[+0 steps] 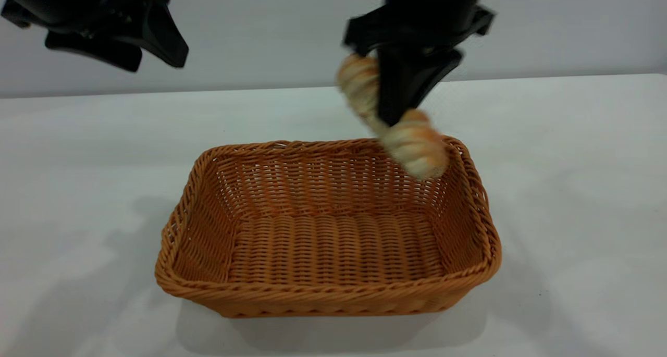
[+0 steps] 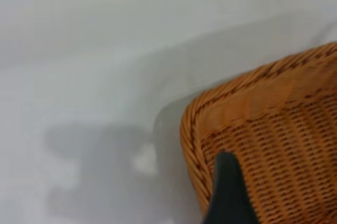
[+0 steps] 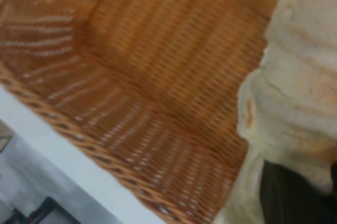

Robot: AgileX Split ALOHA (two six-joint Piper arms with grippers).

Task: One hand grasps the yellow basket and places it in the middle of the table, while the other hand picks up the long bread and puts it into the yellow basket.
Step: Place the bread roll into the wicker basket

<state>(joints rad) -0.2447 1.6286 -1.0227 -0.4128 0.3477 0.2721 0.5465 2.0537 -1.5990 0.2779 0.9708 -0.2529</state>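
Observation:
The yellow basket (image 1: 328, 294) stands upright and empty at the middle of the table (image 1: 573, 164). My right gripper (image 1: 392, 118) is shut on the long bread (image 1: 417, 147) and holds it tilted in the air above the basket's far right corner. The loaf's lower end hangs just over the rim. The right wrist view shows the bread (image 3: 295, 77) close up over the basket's woven inside (image 3: 147, 66). My left gripper (image 1: 156, 60) is raised at the far left, open and empty, apart from the basket. One of its fingertips (image 2: 226, 192) shows over a basket corner (image 2: 274, 129).
Bare white table lies on all sides of the basket. A grey wall (image 1: 271, 34) runs behind the table's far edge. Shadows of the arms fall on the table left of the basket.

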